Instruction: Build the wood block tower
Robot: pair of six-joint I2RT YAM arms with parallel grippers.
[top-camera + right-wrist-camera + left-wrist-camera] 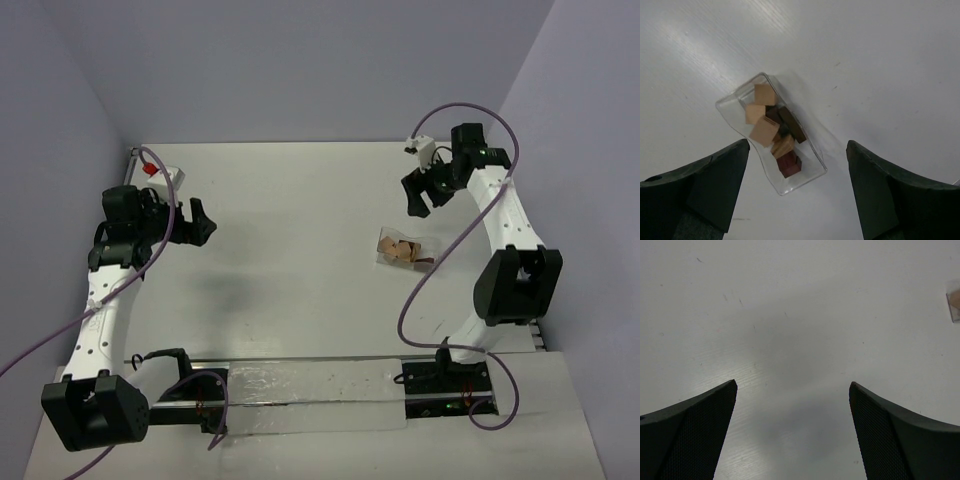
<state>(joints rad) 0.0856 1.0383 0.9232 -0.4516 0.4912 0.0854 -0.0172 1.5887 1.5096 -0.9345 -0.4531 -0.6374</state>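
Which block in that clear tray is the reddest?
The reddish cube at the tray's lower end in the right wrist view; the other blocks are tan or darker brown.

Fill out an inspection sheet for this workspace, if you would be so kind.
Surface: white table, a few faint scuffs.
Job's things: tan and brown blocks lie jumbled in a clear tray right of centre; none stacked yet.
Clutter: clear sheet along the near edge.
Pincers: left pincer open over bare table; right pincer open, above the tray, holding nothing.
Cables: purple cables trail along both arms; the right one loops close to the tray.
Surroundings: plain lavender walls; nothing else seen.
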